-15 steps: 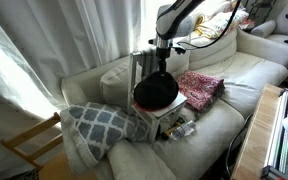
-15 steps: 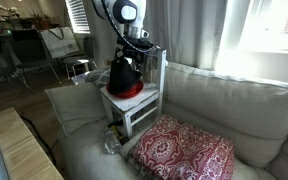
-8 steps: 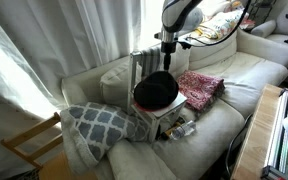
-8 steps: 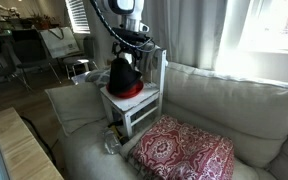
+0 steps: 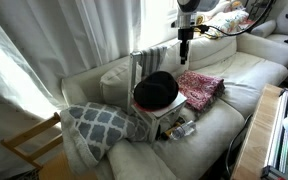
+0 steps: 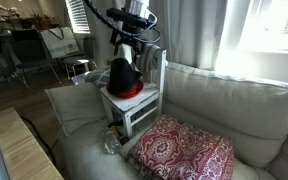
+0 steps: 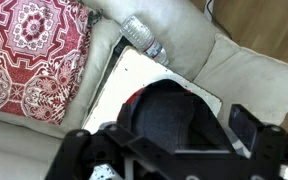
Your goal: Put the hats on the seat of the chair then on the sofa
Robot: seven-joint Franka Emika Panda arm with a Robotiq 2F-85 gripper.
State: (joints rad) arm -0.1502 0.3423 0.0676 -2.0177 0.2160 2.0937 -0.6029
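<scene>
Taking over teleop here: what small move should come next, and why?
Probably lower the open claw onto the black hat: it lies atop the red hat on the chair, the claw hangs empty above, and both hats have yet to reach the sofa.

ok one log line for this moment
gripper: open, empty, above chair | black hat: on red hat, on chair seat | chair: on sofa
</scene>
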